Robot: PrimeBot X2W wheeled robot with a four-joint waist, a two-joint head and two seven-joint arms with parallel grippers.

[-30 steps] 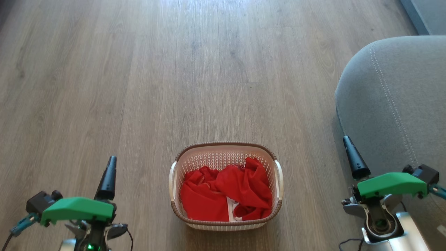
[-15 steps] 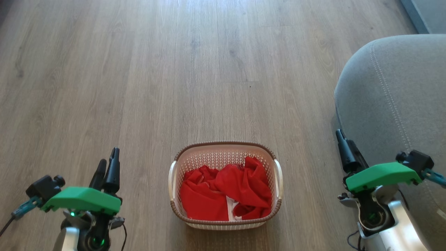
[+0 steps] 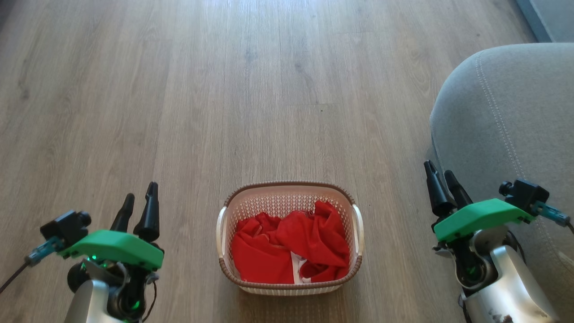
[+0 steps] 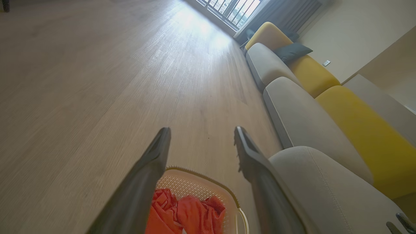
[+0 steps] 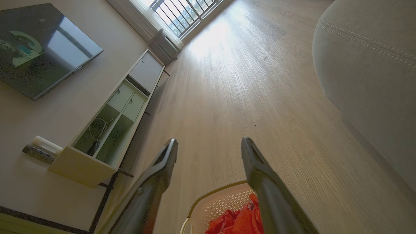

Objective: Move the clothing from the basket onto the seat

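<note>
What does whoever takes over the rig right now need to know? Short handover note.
Left gripper: open, empty, to the left of the basket.
Right gripper: open, empty, between the basket and the seat.
Things: the basket stands on the floor dead ahead, and the red clothing is bunched inside it. The grey seat is at the robot's right.
Done: nothing yet; no clothing on the visible part of the seat.
Left: grasp the clothing, lift it out and put it on the seat.

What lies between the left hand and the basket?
Bare wooden floor, in the head view: the open left hand stands clear of the basket.
</note>
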